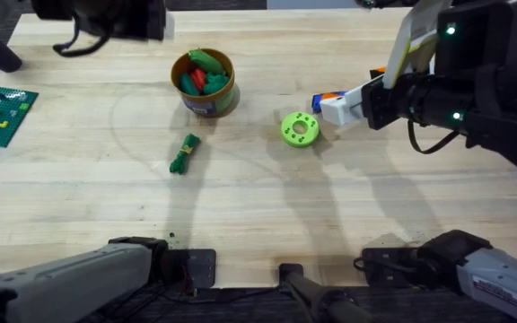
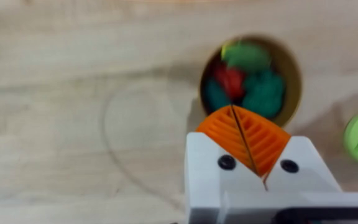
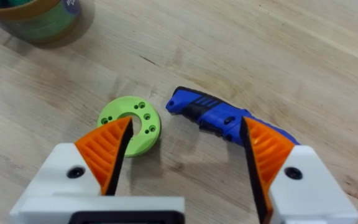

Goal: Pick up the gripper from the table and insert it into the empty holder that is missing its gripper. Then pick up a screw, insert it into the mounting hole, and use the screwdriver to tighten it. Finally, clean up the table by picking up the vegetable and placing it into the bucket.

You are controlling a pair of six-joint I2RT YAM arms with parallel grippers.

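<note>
The left gripper (image 2: pixel 241 134) hangs closed above the bucket (image 2: pixel 291 68); the right gripper (image 3: pixel 185 152) gapes over the screwdriver (image 3: pixel 219 117); the vegetable (image 1: pixel 184 153) lies on the table (image 1: pixel 330 197).

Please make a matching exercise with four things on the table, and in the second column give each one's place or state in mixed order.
Things:
1. vegetable
2. bucket
3. green disc
4. left gripper

Places or states:
A. holds red and green toys
B. shut, over the bucket's edge
C. lies on bare wood, nearer the arms' bases than the bucket
D. beside the blue screwdriver

Pairs: 1-C, 2-A, 3-D, 4-B
</note>
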